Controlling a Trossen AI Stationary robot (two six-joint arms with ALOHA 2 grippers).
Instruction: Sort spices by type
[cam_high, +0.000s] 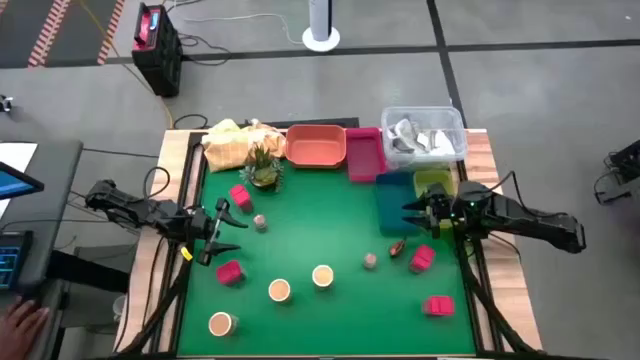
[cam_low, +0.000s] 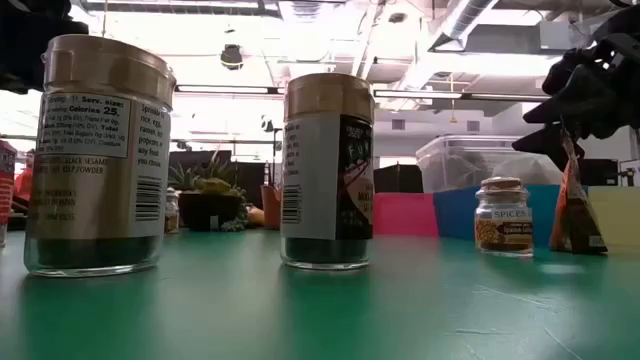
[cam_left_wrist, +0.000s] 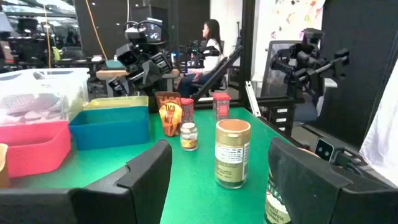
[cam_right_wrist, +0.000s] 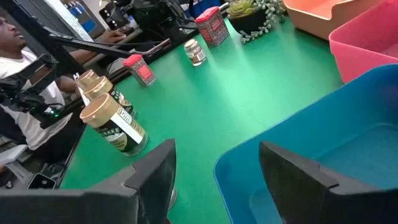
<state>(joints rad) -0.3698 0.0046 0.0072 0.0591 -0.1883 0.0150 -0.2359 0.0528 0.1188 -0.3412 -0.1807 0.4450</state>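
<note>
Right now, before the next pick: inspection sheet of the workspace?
Surface: green mat, wood edges.
Job's things: four magenta packets, three tan-lidded jars, two small jars, one orange pouch, all loose on the mat.
Clutter: plant, coloured trays, clear bin along the far edge.
Grippers: left gripper open, empty; right gripper open, empty, over the blue tray.
Cables: along both arms.
Surroundings: seated person, a hand.

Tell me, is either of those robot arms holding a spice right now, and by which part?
No. The left gripper and the right gripper both have open jaws with nothing between them; the right one hovers by the blue tray.
</note>
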